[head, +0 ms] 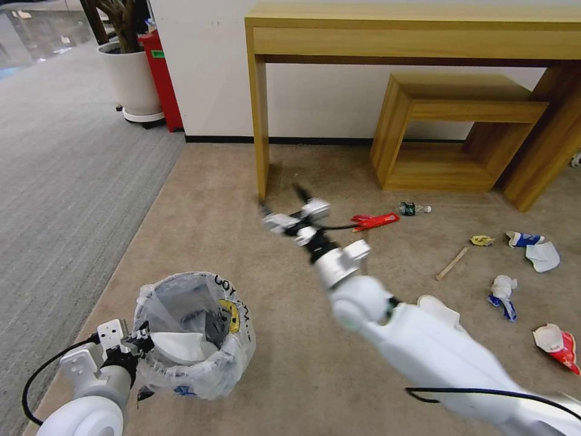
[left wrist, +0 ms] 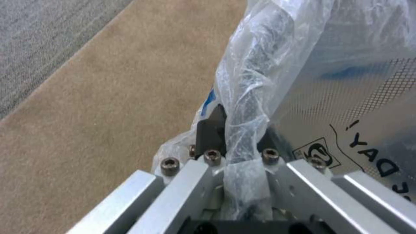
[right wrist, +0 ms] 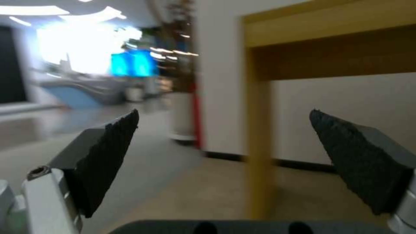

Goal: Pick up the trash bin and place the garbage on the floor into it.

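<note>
Nearest the robot, the left gripper (head: pixel 140 340) is clamped on the rim of the trash bin (head: pixel 193 333), a small round bin lined with a crinkly translucent whitish bag that carries black lettering and a yellow mark. The bin stands low at the robot's left over the floor (head: pixel 242 254), a beige short-pile carpet, and something white lies inside it. The left wrist view adds what the head view cannot give: a twisted fold of the bag (left wrist: pixel 247 136) pinched between the closed fingers, a fine mesh wall behind the plastic, and printed letters reading "DAY" beside a small boxed logo.

Farther out, the right arm reaches forward over the carpet, its gripper (head: pixel 284 212) held in the air near the foot of the wooden surface's leg (head: pixel 260 121). The head view blurs it; the right wrist view shows the two dark ridged fingers (right wrist: pixel 108 156) spread wide apart with nothing between them, and beyond them the same pale leg, a white wall and a bright hall.

The garbage lies scattered to the robot's right, well apart from the bin: a red-and-white wrapper (head: pixel 560 345) nearest, then a crumpled tissue with a blue wrapper (head: pixel 502 293), a wooden stick (head: pixel 452 263), a blue-white wrapper (head: pixel 535 248), a small yellow wrapper (head: pixel 482 240), a long red wrapper (head: pixel 375 221) and a green-labelled bottle (head: pixel 413 209). Behind these a low wooden stool (head: pixel 460 133) stands under the surface, and a planter (head: pixel 130 79) stands on the grey ribbed carpet (head: pixel 66 181).
</note>
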